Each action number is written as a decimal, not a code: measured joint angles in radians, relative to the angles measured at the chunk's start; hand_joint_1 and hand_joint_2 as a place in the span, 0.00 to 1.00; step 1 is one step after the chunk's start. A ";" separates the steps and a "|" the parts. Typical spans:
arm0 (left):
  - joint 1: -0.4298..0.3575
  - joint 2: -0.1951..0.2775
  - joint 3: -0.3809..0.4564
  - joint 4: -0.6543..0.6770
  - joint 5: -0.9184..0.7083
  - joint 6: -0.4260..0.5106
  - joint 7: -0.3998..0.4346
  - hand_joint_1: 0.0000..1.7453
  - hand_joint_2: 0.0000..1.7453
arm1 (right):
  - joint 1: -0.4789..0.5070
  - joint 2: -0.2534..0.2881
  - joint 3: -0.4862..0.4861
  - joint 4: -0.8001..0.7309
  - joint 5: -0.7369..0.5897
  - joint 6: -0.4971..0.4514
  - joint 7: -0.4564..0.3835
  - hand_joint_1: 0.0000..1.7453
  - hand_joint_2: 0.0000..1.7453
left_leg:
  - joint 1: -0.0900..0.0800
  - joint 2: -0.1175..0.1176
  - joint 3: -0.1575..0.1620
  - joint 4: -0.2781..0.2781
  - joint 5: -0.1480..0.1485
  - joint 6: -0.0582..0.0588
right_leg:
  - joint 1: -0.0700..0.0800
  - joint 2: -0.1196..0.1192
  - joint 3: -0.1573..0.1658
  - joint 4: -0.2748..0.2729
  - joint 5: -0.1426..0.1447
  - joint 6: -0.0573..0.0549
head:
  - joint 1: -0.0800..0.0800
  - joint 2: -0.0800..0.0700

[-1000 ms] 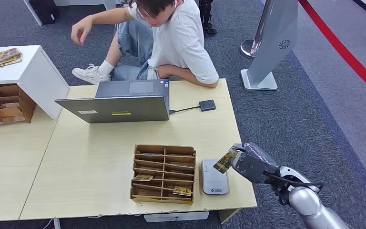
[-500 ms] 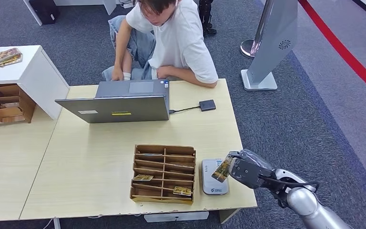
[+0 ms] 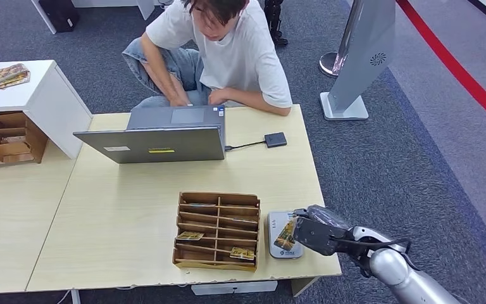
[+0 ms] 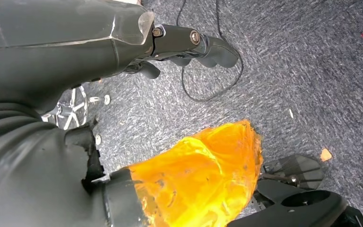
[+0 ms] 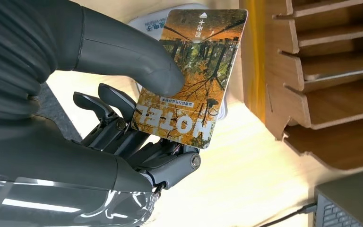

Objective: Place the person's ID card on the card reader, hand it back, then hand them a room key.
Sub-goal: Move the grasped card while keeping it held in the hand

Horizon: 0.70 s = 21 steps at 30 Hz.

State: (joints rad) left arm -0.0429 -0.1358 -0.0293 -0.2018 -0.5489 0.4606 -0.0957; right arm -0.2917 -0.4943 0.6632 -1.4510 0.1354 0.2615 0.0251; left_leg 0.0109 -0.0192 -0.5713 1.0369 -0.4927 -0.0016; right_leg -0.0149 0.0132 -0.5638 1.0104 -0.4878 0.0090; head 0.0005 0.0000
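Note:
My right hand (image 3: 318, 232) pinches a card (image 3: 285, 234) with an autumn forest picture and the word HOTEL on it. In the right wrist view the thumb (image 5: 132, 59) presses on the card (image 5: 194, 71) and the darker fingers support it from behind. The card hangs tilted just over the white card reader (image 3: 280, 249), which lies near the table's front edge; I cannot tell whether they touch. The reader's top (image 5: 147, 22) peeks out behind the card. My left hand (image 4: 189, 42) hangs over grey carpet with nothing in it.
A wooden slotted organizer (image 3: 218, 229) holding a few cards stands just left of the reader. A person (image 3: 228, 50) sits across the table behind a grey laptop (image 3: 158, 142). A small black box (image 3: 275, 139) is wired to the laptop. Another organizer (image 3: 6, 136) stands far left.
My right hand has moved down and left with the card, from beside the reader to just over it. The person lowered the raised arm and leaned in behind the laptop.

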 joint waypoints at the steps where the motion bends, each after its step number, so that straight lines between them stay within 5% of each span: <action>1: -0.001 0.000 0.000 0.000 -0.003 -0.001 0.002 0.00 0.00 | -0.004 0.003 0.007 0.004 0.000 0.000 0.003 1.00 1.00 | 0.000 0.000 0.000 0.000 0.000 0.000 | 0.000 0.000 0.000 0.000 0.000 0.000 | 0.000 0.000; 21: -0.013 -0.005 -0.002 0.000 -0.020 -0.012 0.017 0.00 0.00 | -0.061 0.070 0.112 0.126 0.052 -0.107 0.082 1.00 1.00 | 0.000 0.000 0.000 0.000 0.000 0.000 | 0.000 0.000 0.000 0.000 0.000 0.000 | 0.000 0.000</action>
State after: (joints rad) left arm -0.0554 -0.1406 -0.0318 -0.2018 -0.5685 0.4486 -0.0786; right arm -0.3531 -0.4248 0.7748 -1.3246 0.1873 0.1550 0.1072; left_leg 0.0109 -0.0193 -0.5713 1.0369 -0.4926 -0.0017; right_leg -0.0149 0.0131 -0.5638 1.0105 -0.4878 0.0090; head 0.0004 0.0000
